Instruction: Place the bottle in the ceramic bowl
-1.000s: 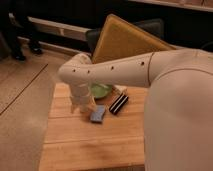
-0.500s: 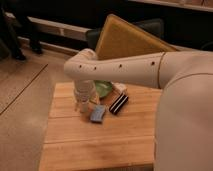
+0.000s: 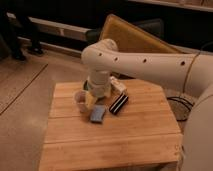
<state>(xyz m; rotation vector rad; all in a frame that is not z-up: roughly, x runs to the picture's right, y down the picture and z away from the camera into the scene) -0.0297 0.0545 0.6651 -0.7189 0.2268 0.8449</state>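
A small whitish bottle [image 3: 118, 85] lies on the wooden table [image 3: 135, 135], just behind a black striped bar [image 3: 118, 104]. My white arm reaches in from the right and bends down toward the table. Its gripper [image 3: 97, 95] hangs high over the back middle of the table, left of the bottle. The wrist covers most of the green ceramic bowl [image 3: 87, 85]; only a sliver of its left rim shows. I cannot see whether anything sits between the gripper and the bowl.
A pale round cup [image 3: 80, 98] stands left of the gripper. A small blue item [image 3: 97, 114] lies in front of it. A tan board [image 3: 135, 37] leans behind the table. Bare floor lies to the left.
The wrist and gripper have shifted rightward from beside the cup to in front of the bowl, now hiding it. The objects on the table have stayed put.
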